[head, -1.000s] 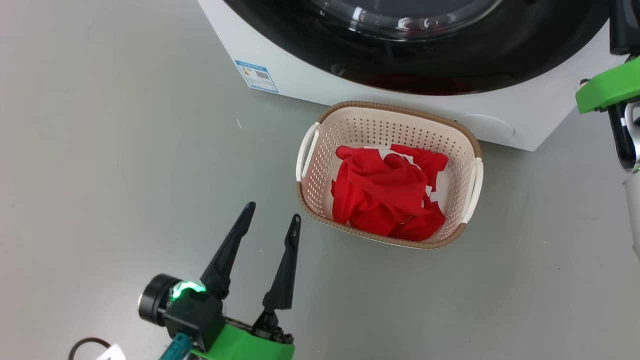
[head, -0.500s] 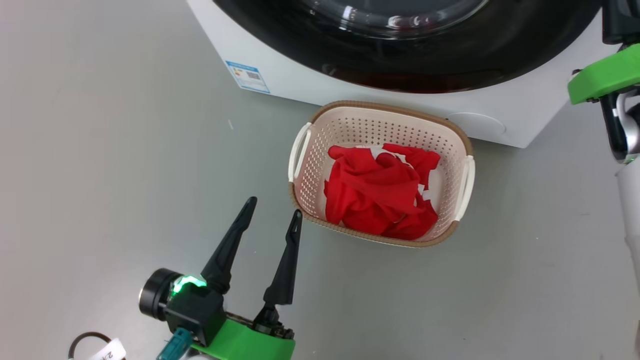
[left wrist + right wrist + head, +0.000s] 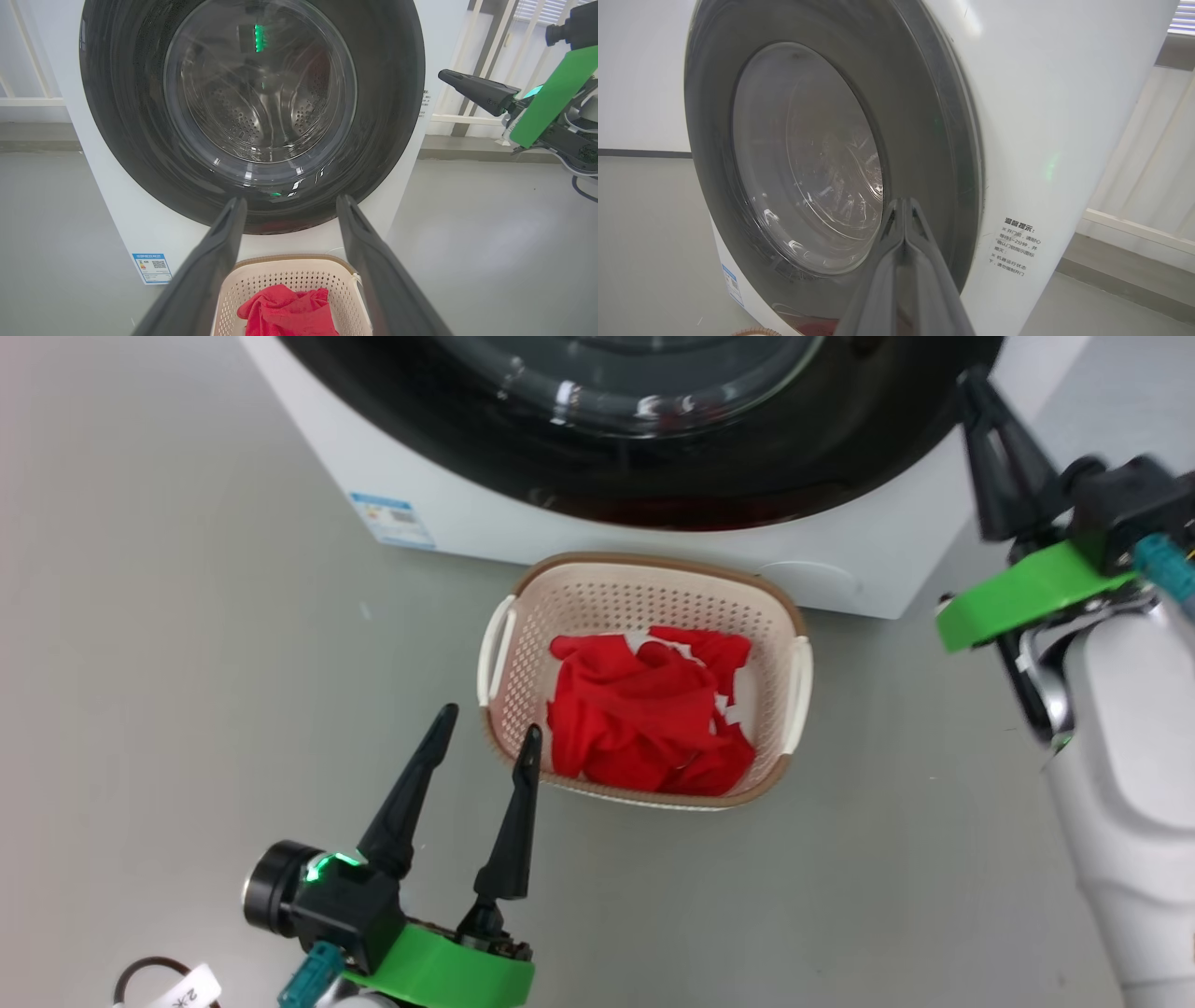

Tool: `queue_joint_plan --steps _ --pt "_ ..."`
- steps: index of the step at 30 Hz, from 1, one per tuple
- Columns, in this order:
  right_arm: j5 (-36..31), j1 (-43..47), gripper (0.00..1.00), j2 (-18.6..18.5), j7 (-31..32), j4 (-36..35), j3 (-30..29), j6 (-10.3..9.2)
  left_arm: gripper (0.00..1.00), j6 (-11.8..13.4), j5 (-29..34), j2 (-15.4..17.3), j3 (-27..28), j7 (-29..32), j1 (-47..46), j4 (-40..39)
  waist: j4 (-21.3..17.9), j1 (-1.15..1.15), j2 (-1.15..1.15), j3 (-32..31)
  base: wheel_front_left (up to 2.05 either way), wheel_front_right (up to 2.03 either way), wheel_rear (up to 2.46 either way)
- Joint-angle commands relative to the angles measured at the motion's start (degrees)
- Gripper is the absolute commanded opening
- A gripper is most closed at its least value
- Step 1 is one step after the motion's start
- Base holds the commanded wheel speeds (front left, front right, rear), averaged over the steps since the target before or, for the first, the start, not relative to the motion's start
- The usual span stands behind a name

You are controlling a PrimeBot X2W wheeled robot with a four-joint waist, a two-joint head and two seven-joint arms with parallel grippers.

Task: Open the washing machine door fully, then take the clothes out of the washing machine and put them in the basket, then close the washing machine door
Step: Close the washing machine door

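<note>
Bright, even indoor light; soft shadows on floor [image 3: 187,663]. Glare streaks on the washing machine door [image 3: 653,439] glass. Right wrist view hazy, motion-blurred; right gripper [image 3: 976,387] smeared too. Wrist views bow at edges.

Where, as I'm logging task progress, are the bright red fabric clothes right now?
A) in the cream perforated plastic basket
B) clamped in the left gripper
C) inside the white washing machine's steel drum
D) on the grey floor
A: the bright red fabric clothes lie heaped inside the cream perforated plastic basket, and the left gripper beside it is open and empty.
</note>
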Motion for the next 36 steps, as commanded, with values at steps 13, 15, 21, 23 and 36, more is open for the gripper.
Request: queue_joint_plan --steps 13,15,21,23,36 --pt "-0.1 14.4 1.00 4.1 0.1 -7.0 1.0 -0.06 1.00 1.0 -1.3 0.8 4.6 -0.5 2.1 0.6 -7.6 0.00 0.00 -7.1 0.00 0.00 0.00" --pt "-0.2 15.5 1.00 4.2 0.1 -7.6 0.9 -0.06 1.00 1.1 -1.3 0.9 4.8 -0.5 2.4 0.7 -8.0 0.00 0.00 -7.6 0.00 0.00 0.00" --pt "-0.6 21.6 1.00 5.1 0.1 -11.9 -0.3 -0.06 1.00 1.7 -1.8 1.0 6.2 -0.5 4.2 0.6 -9.8 0.00 0.00 -10.5 0.00 0.00 0.00" --pt "-0.8 23.7 1.00 5.4 0.1 -13.7 -0.9 -0.06 1.00 1.7 -1.9 1.0 6.7 -0.5 4.8 0.3 -10.3 0.00 0.00 -11.3 0.00 0.00 0.00" --pt "-1.5 33.9 1.00 6.4 0.1 -22.2 -4.5 -0.06 1.00 2.3 -1.8 1.2 10.0 -0.5 8.4 -1.5 -13.2 0.00 0.00 -15.1 0.00 0.00 0.00"
